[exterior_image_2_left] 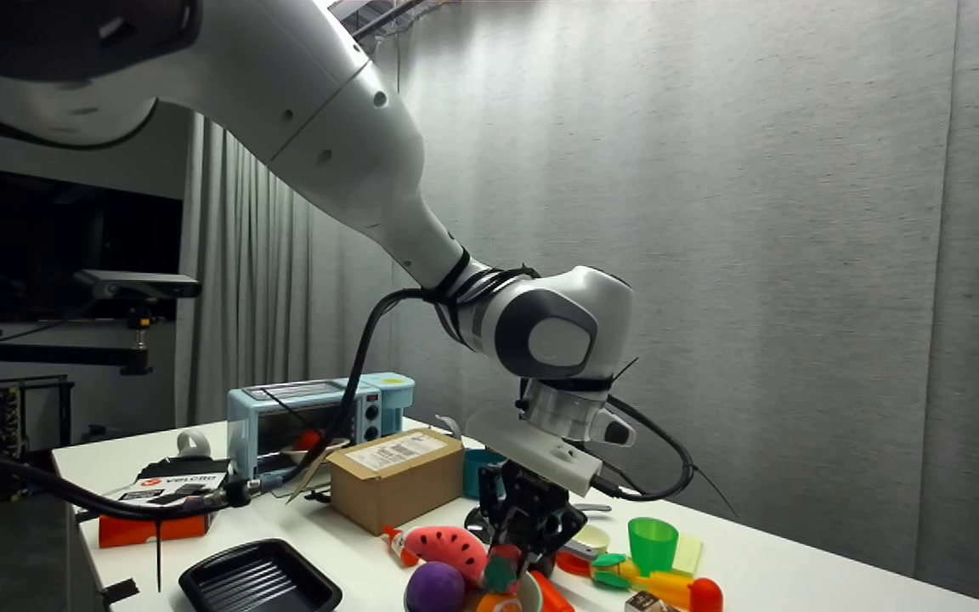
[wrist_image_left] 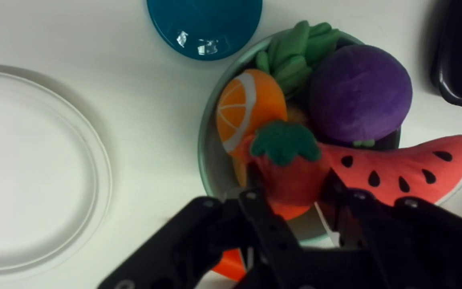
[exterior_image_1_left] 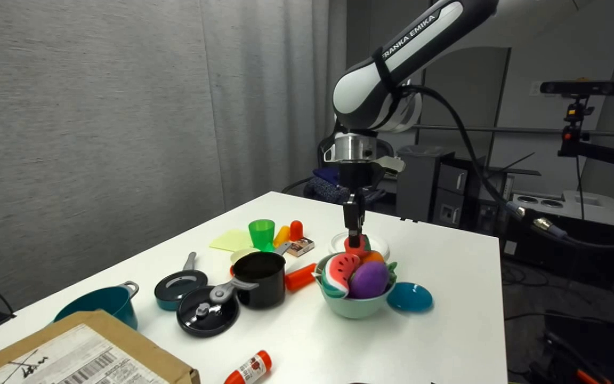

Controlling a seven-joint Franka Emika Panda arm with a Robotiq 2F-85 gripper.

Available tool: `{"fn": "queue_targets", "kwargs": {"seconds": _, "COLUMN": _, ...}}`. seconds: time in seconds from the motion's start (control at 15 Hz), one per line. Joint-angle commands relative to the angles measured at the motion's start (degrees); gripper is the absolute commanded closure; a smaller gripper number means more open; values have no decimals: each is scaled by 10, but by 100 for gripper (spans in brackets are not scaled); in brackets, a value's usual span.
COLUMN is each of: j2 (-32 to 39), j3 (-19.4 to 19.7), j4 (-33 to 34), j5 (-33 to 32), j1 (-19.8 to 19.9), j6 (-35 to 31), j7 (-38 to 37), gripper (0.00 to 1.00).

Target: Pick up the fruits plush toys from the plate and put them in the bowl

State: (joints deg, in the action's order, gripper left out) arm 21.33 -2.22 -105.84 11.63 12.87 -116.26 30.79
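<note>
Strawberry toy [wrist_image_left: 291, 170]: rounded red plush with dark green crown; it is over the mint-green bowl [exterior_image_1_left: 355, 308]; whether it touches the fruits beneath, I cannot tell;
Gripper [wrist_image_left: 295, 180]: two fingers pressed upon the sides of the strawberry toy; the step in hand, I judge, is to set it down;
Lowering: should be straight and slow, until the other fruits bear the toy; the bowl's inner wall shows on the side of the plate [wrist_image_left: 34, 172], so a small shift there could give a deeper seat;
Release: the fingers should part only a little, since one is near the watermelon slice [wrist_image_left: 399, 170] and could push it; then rise vertically;
Watermelon slice: curved wedge of red cloth with black seed shapes; it sticks out past the rim, so it may fall;
Purple toy [wrist_image_left: 360, 93]: nearly a ball, soft-looking, matt;
Orange toy [wrist_image_left: 251, 110]: rounded, with white segment lines; beside it a green leafy top [wrist_image_left: 299, 56], padded;
Plate: white, shallow; in an exterior view it lies between the bowl and the far edge of the bench [exterior_image_1_left: 456, 341];
Blue disc [exterior_image_1_left: 410, 297]: glossy; between the bowl and the right-hand edge of the bench, in an exterior view.
</note>
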Motion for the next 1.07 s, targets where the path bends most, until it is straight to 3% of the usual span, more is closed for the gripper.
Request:
{"fn": "queue_targets", "kwargs": {"seconds": 0.0, "j2": -4, "j3": 9, "j4": -4, "j5": -10, "j1": -12, "j6": 0, "j7": -2, "gripper": 32}}
{"fn": "queue_targets", "kwargs": {"seconds": 0.27, "j2": -3, "j3": 11, "j4": -4, "j5": -11, "j1": -13, "j6": 3, "j7": -4, "gripper": 2}}
{"fn": "queue_targets", "kwargs": {"seconds": 0.73, "j2": 0, "j3": 12, "j4": -4, "j5": -9, "j1": -13, "j6": 3, "j7": -8, "gripper": 0}}
{"fn": "queue_targets", "kwargs": {"seconds": 0.87, "j2": -6, "j3": 14, "j4": -8, "j5": -12, "j1": -15, "j6": -26, "j7": -19, "gripper": 0}}
{"fn": "queue_targets", "kwargs": {"seconds": 1.0, "j2": -21, "j3": 19, "j4": -16, "j5": -22, "j1": -19, "j6": -101, "j7": -30, "gripper": 0}}
